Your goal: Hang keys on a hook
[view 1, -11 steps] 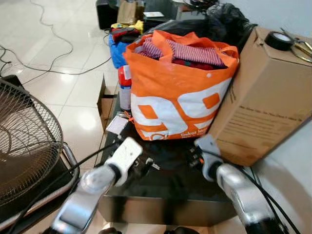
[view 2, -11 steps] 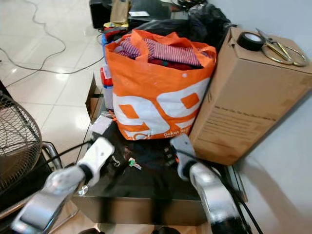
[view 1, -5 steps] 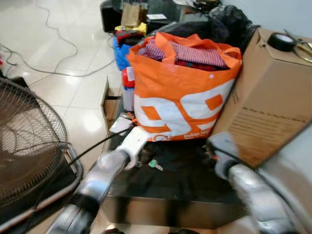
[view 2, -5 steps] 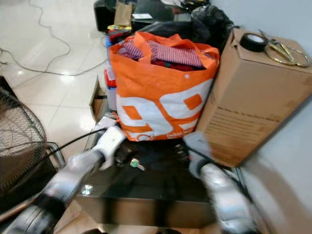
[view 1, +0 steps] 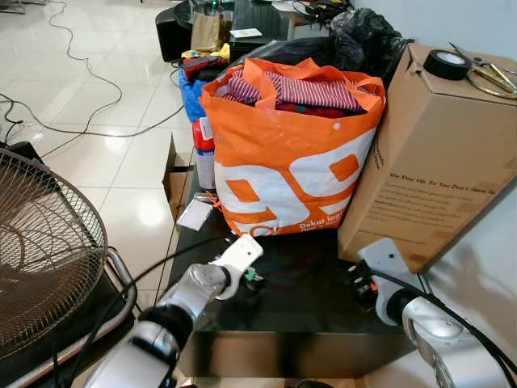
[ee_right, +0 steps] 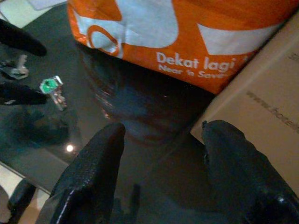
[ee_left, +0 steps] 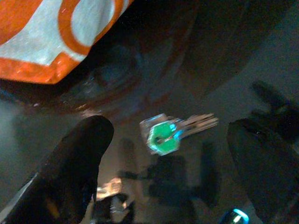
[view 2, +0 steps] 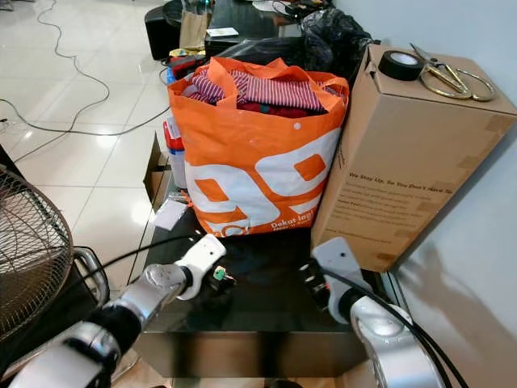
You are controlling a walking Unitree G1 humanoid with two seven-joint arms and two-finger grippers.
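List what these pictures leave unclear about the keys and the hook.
- Hook: I cannot find one among the orange bag, box and black table.
- Keys: left wrist view is dark and blurred; only a green-headed key is clear, the rest of the bunch is a smear.
- Left hand: open around the key; whether it touches is unclear.
- Right hand: open over the table.
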